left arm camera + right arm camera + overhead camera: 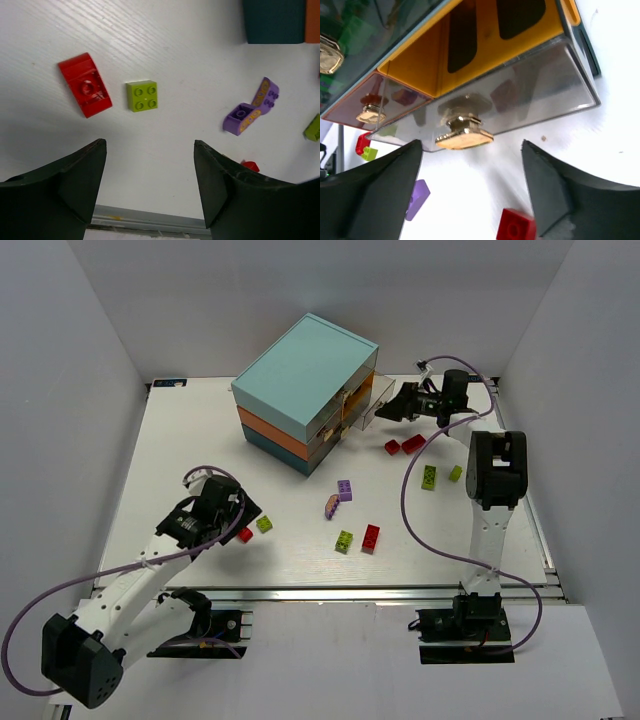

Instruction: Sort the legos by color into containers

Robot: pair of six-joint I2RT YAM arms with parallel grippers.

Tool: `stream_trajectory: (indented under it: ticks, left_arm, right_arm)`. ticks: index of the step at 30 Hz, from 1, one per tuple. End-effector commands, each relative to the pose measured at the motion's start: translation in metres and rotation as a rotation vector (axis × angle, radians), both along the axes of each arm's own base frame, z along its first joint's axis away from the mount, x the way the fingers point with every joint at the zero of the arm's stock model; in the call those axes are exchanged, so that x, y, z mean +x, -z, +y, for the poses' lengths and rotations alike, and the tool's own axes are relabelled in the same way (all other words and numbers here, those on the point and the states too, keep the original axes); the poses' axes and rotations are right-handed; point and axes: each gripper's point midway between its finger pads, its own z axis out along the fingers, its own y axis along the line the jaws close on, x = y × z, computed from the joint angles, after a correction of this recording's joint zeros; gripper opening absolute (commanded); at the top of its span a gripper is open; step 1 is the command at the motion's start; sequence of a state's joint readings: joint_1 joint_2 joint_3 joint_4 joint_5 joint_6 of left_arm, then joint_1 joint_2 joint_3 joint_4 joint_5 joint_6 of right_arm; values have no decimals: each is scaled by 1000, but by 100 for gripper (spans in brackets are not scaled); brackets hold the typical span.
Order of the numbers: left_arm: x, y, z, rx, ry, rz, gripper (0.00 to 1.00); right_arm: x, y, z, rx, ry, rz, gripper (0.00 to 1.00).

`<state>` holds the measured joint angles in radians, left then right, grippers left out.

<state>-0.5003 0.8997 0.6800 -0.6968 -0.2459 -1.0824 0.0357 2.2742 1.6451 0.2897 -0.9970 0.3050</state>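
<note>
Ahead, right gripper [471, 149] gapes before a drawer knob [464, 138]; left gripper [150, 146] gapes near a lime lego [141, 96]

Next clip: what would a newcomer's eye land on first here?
The teal-and-orange chest at the far middle of the table, one clear drawer pulled out, the open right end effector facing its gold knob. Nearer, coloured legos lie scattered; the open left end effector hovers by a red brick and a yellow-green brick.
</note>
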Motion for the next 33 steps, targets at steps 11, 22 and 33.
stream_trajectory:
  ticks: [11, 22, 33]
  left_arm:
    - [-18, 53, 36, 231, -99, 233, 81]
    - [14, 76, 39, 264, -102, 233, 86]
    - [20, 101, 45, 273, -94, 319, 49]
  right_arm:
    - [-64, -31, -32, -269, -54, -197, 86]
    - [-123, -39, -39, -372, -108, -306, 88]
    - [-133, -66, -48, -442, -79, -418, 85]
